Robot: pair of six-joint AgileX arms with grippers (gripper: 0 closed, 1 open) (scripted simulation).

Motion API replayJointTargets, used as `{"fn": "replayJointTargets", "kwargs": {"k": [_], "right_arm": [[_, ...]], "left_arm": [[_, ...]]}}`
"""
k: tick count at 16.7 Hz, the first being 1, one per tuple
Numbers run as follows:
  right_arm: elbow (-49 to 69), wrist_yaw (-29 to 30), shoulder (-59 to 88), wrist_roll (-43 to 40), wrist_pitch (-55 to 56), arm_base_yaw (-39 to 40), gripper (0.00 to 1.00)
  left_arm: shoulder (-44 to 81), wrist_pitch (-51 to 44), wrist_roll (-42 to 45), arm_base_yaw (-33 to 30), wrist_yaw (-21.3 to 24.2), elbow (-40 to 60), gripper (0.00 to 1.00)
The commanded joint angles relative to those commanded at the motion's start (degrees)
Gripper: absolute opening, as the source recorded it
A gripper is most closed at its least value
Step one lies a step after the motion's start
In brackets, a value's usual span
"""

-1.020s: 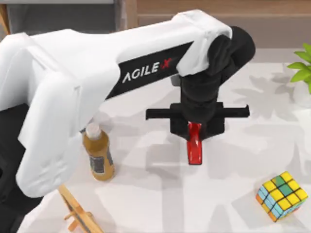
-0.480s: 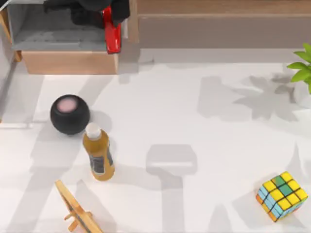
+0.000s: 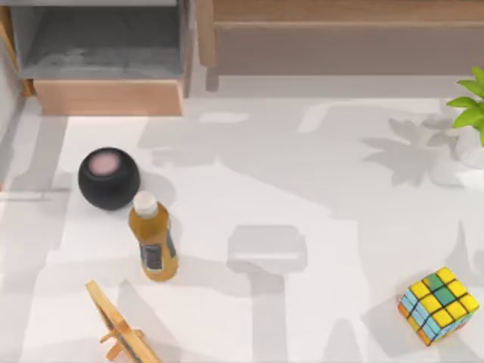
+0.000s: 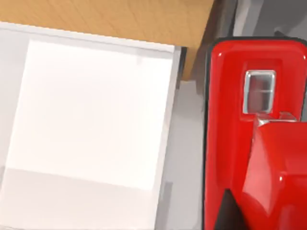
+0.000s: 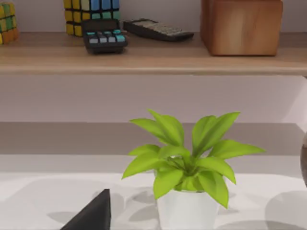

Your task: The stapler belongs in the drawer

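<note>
The glossy red stapler [image 4: 254, 143] looms very close in the left wrist view, with tan wood [image 4: 120, 19] and a white surface behind it. My left gripper [image 4: 249, 211] appears shut on the stapler, and a dark finger [image 4: 226, 213] shows beside it. In the top view the drawer [image 3: 106, 97] stands pulled out at the far left, with a tan front panel and a grey floor. The stapler is not on the part of that floor that shows. A dark part of my right gripper [image 5: 93, 213] sits low in the right wrist view, facing a potted plant.
A black round speaker [image 3: 109, 178], an amber juice bottle [image 3: 153, 238] and a small wooden stand [image 3: 121, 329] stand at the left. A colour cube [image 3: 439, 304] sits near right and the plant [image 3: 473, 113] far right. A wall shelf [image 5: 144, 55] holds calculators and a wooden box.
My left arm carried the stapler from the table's middle to above the drawer. It has since left the top view past the far edge, still holding the stapler.
</note>
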Motion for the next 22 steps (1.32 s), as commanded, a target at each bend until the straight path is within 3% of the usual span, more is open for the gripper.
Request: {"fn": "replayJointTargets", "kwargs": {"k": [4,9,22], "right_arm": [[0.0,0.0,0.0,0.0,0.0,0.0,1.00],[0.0,0.0,0.0,0.0,0.0,0.0,1.00],[0.0,0.0,0.0,0.0,0.0,0.0,1.00]], "left_arm": [[6.2,-0.1,10.6,9.2,1.3,0.8,0.00],[15.8,0.3,20.5,15.7,4.2,-0.3,0.00],[20.2,0.1,24.6,17.4,5.8,-2.8,0.00]]}}
